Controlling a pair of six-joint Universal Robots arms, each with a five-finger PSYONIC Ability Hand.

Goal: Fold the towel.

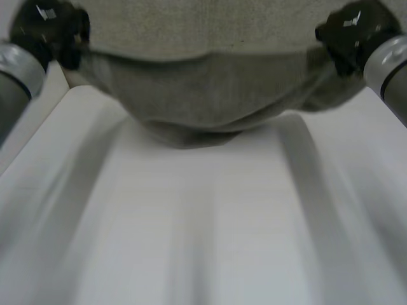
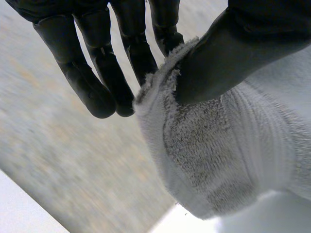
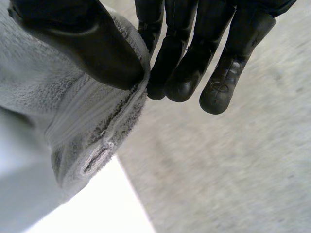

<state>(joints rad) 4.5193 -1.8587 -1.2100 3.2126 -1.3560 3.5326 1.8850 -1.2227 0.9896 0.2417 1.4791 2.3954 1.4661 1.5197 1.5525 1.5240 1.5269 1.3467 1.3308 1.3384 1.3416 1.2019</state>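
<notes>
Saw white tabletop (image 1: 203, 241) nearest. Beyond it, found grey towel (image 1: 203, 95) held up and stretched left to right, middle sagging slightly toward the tabletop; could not tell whether touching. At far left, noted left hand (image 1: 48, 28) clamped on the towel's upper left corner, thumb pinching cloth against fingers (image 2: 92, 90). At far right, saw right hand (image 1: 353, 32) gripping the upper right corner likewise, thumb pressed on cloth.

No text, label, brand, number or sign can be read; the towel (image 1: 203, 95) bears none. A small pale patch sits on the left hand (image 1: 48, 28), upper left of the frame, and on the right hand (image 1: 353, 32), upper right; neither is legible.
</notes>
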